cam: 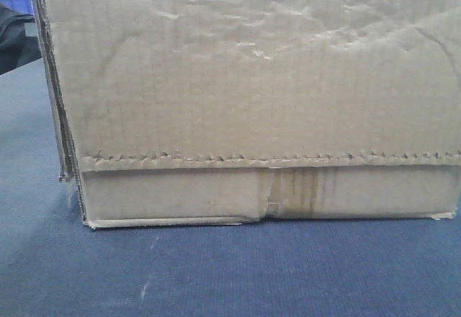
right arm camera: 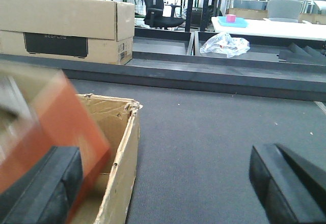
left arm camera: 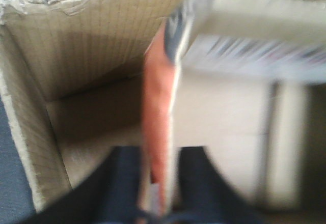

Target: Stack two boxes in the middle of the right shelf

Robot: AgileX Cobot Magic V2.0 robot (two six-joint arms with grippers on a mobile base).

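While the left gripper (left arm camera: 163,155) is clamping an orange box (left arm camera: 158,96) over the open corrugated carton (left arm camera: 86,46) on a grey-blue mat (cam: 230,274), its striped label (left arm camera: 244,56) is blurring unreadably; the right gripper (right arm camera: 163,155) is gaping empty.

We read this as an office-type lab or stockroom. Behind the long printed carton (right arm camera: 61,25) stands a black office chair (right arm camera: 158,2). Further right of the carton is a white table (right arm camera: 275,28) carrying a blue tray (right arm camera: 232,23). Grey carpet-like flooring (right arm camera: 204,132) lies in front.
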